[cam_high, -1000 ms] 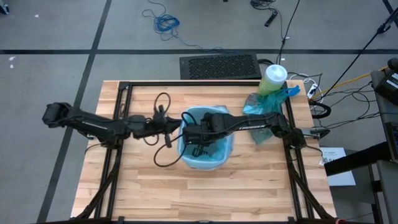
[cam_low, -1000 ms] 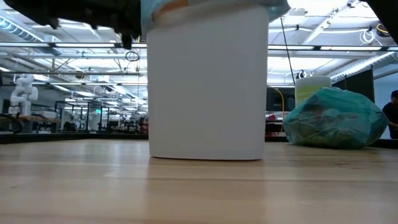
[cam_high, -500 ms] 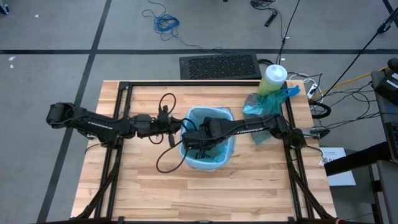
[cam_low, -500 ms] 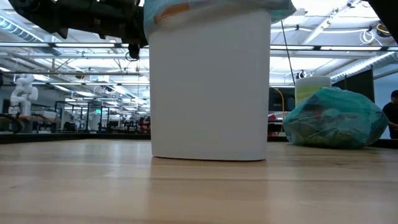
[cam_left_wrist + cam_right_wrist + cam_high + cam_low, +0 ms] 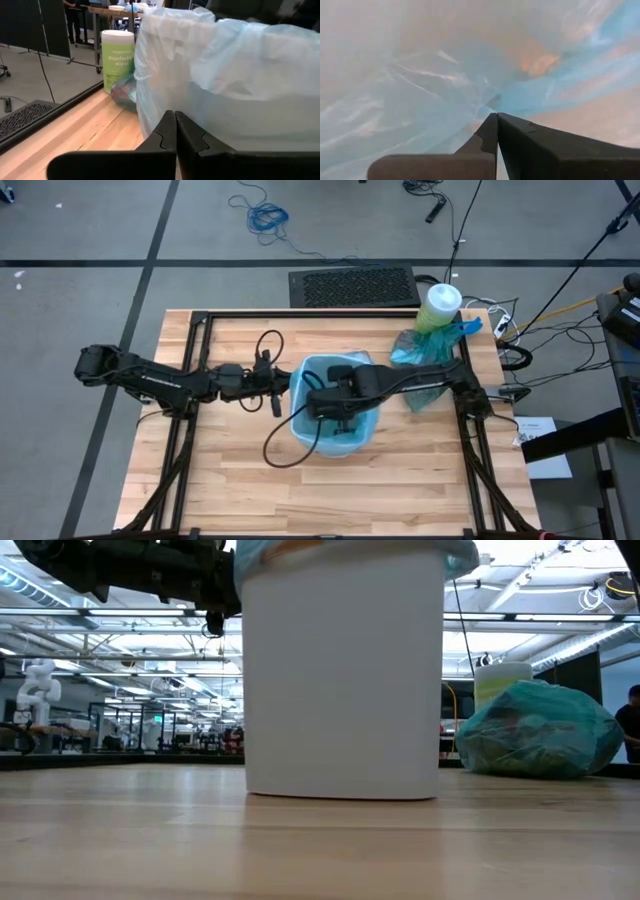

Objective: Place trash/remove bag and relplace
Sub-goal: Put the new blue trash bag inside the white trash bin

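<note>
One green canister (image 5: pixel 117 60) label reads "disinfecting wipes", beside the teal bag (image 5: pixel 540 730).

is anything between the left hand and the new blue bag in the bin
Nothing visible does. The left hand, shut, sits just outside the bin, facing the pale blue bag folded over its rim. The right hand, also shut, is down inside the bag.

The bin (image 5: pixel 333 416) stands mid-counter (image 5: pixel 230 480); the tied bag (image 5: pixel 428 350) and canister (image 5: pixel 439 306) sit near the far right corner, apparently touching.
</note>
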Available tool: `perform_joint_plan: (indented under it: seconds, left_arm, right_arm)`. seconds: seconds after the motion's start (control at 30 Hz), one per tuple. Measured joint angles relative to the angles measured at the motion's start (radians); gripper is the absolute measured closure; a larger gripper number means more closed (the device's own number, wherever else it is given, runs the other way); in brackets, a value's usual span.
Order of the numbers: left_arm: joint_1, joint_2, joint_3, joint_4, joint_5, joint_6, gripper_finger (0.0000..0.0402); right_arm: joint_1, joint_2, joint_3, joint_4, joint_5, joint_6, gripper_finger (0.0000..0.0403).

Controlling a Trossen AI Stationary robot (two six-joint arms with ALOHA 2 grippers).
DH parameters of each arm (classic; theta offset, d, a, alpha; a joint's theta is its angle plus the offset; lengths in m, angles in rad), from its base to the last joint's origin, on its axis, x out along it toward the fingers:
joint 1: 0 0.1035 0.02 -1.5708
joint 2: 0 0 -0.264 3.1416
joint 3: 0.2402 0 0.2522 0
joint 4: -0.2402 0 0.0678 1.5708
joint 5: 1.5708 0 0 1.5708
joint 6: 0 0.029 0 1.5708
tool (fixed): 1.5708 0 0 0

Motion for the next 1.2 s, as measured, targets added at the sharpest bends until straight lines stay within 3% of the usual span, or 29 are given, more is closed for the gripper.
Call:
perform_joint_plan:
  seconds: [0.4,0.7,1.2]
  left_arm:
    - [0.000,0.000,0.000,-0.002,0.000,0.001,0.0402]
    - [0.000,0.000,0.000,-0.003,0.000,0.002,0.0402]
    - [0.001,0.000,0.000,-0.003,0.001,0.010,0.0402]
  right_arm:
    - [-0.003,0.031,0.000,0.025,-0.008,-0.270,0.0403]
    - [-0.015,0.083,0.000,0.033,-0.087,-0.313,0.0403]
    - [-0.001,0.034,0.062,-0.018,-0.081,-0.392,0.0403]
